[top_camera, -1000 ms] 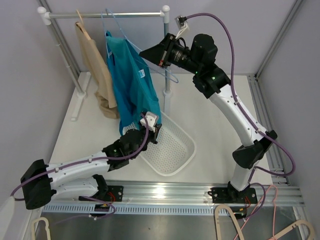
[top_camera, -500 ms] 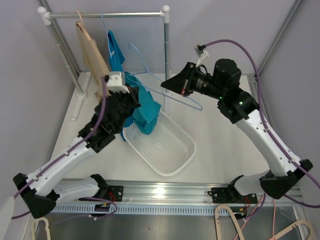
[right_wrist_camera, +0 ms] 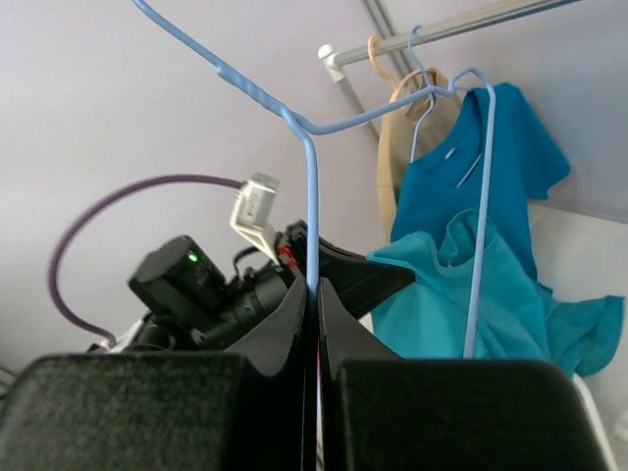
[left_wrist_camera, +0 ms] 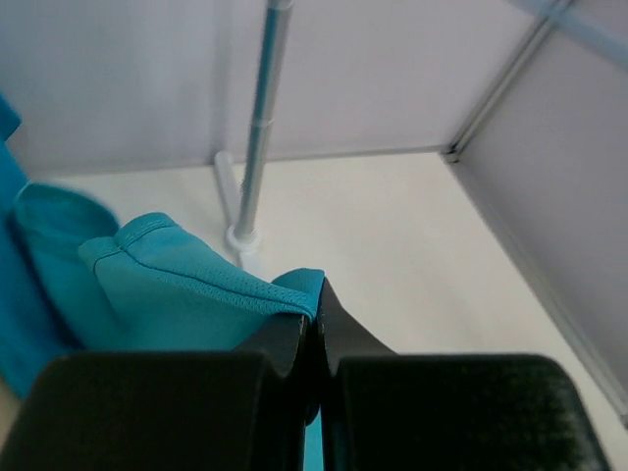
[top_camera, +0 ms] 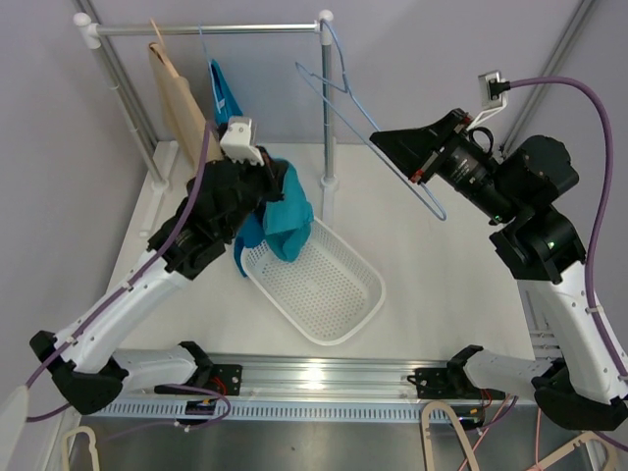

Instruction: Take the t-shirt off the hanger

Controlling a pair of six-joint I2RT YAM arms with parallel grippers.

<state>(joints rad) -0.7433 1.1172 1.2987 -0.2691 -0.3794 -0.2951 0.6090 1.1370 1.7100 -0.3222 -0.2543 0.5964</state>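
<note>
We see the left gripper pinched tight on a fold of the teal, fine-mesh t-shirt, which droops in a crumpled bunch over the far-left corner of the white perforated basket; the right gripper is clamped on the thin, pale-blue wire hanger, held bare and tilted beside the rack's right post.

Looks like a robotics lab test cell: plain grey panel walls boxing in a white tabletop, two black-and-white robot arms trailing purple cables, slotted aluminium mounting rail along the near edge, metal clothes rail behind.
</note>
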